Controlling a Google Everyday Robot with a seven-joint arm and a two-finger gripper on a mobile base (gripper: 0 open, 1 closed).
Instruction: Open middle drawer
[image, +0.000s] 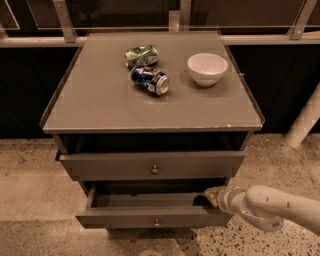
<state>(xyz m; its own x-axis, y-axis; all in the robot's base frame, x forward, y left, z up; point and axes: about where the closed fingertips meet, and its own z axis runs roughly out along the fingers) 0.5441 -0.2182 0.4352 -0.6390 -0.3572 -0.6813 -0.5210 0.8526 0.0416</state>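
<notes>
The grey-brown cabinet has its middle drawer (150, 217) pulled partly out. Its low front carries a small round knob (156, 221), and its dark inside shows behind the front. My gripper (211, 196) is at the drawer's right end, at the top edge of its front, on a white arm (272, 207) that comes in from the right. The top drawer (152, 165) above it, with its own knob (155, 170), stands slightly out. The lowest drawer is hidden under the middle one.
On the cabinet top (100, 100) lie a green can (141, 54) and a blue can (150, 80), both on their sides, beside a white bowl (207, 68). A white post (305, 125) stands at the right. The speckled floor (30, 200) surrounds the cabinet.
</notes>
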